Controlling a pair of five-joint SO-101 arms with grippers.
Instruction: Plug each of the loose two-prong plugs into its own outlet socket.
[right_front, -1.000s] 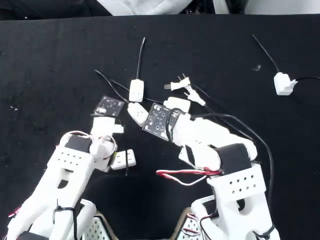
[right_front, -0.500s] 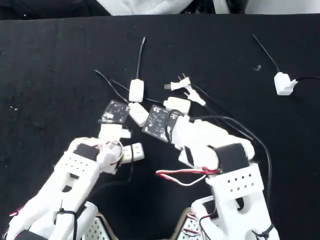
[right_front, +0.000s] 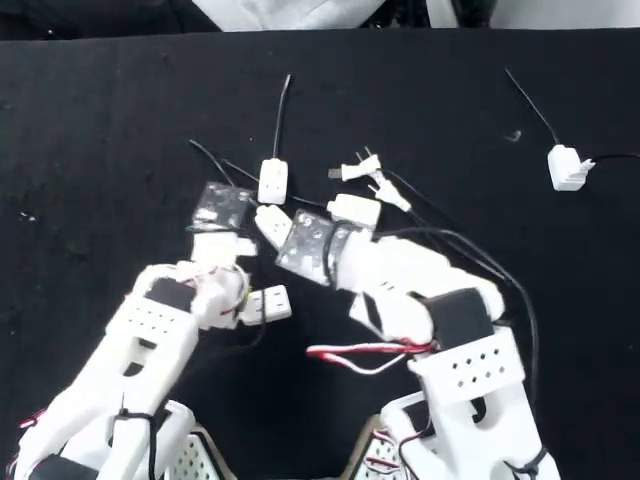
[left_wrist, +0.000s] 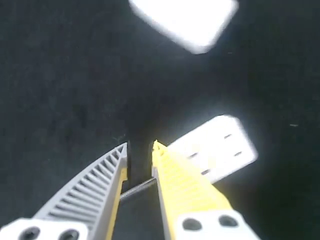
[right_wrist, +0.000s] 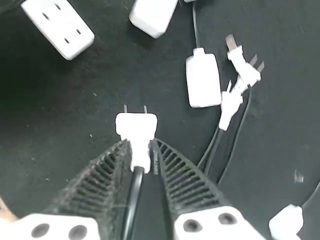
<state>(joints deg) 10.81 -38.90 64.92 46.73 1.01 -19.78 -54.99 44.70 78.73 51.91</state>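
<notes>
Right claw (right_wrist: 140, 144), clamped on a two-prong plug (right_wrist: 136, 125), points its prongs ahead, while the nearest outlet socket (right_wrist: 57, 22) lies farther ahead, off-axis.

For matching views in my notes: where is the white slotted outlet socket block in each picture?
High view: the white slotted outlet socket block lies tilted between the two arms' tips.
Left wrist view: the block sits beside the left gripper.
Right wrist view: the block lies beyond the white two-prong plug in the right gripper.
Shared landmark: a plain white rectangular block right next to it.
</notes>
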